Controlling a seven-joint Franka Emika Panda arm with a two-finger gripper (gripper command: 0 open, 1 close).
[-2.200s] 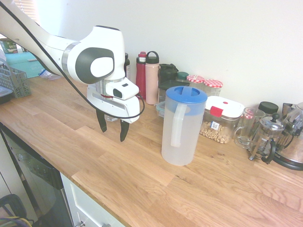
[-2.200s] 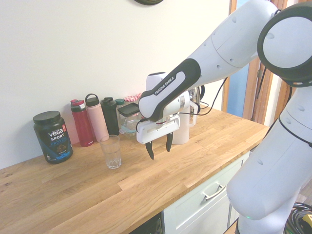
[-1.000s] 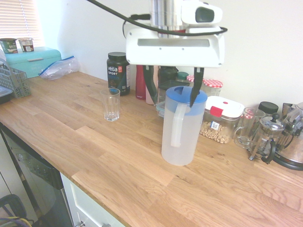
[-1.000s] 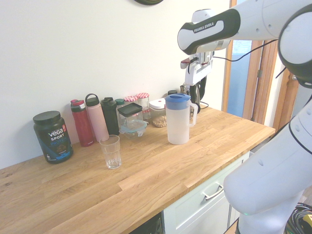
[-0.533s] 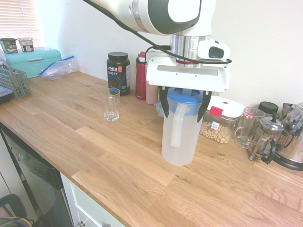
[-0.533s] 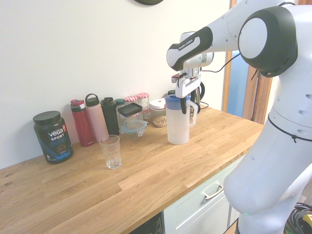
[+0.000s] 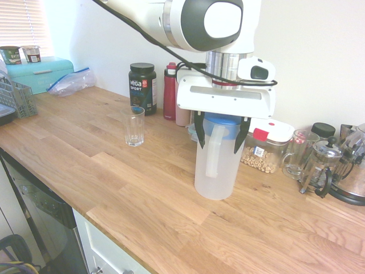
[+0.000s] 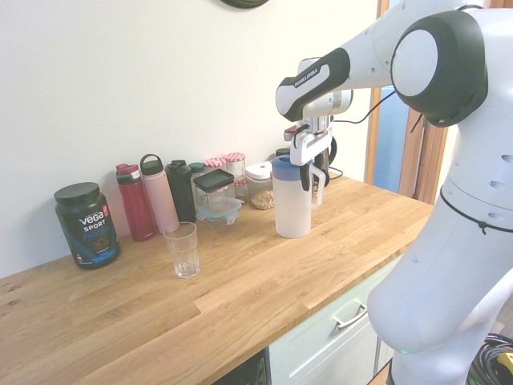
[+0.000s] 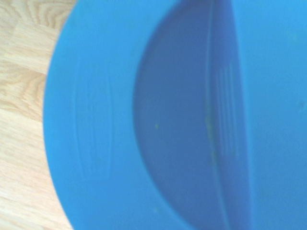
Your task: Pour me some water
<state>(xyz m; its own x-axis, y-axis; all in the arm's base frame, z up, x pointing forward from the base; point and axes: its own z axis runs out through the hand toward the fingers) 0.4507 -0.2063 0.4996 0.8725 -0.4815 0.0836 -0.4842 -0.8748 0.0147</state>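
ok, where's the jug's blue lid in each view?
First exterior: the lid is centre-right, between the fingers of the open pincer.
Second exterior: right of centre, lid tops the jug, partly behind the pincer.
Wrist: lid fills nearly the whole picture.
Shared landmark: wood counter.

Protein tub [image 7: 142,88], bottles [image 7: 170,91] and French press [image 7: 322,166] along wall.
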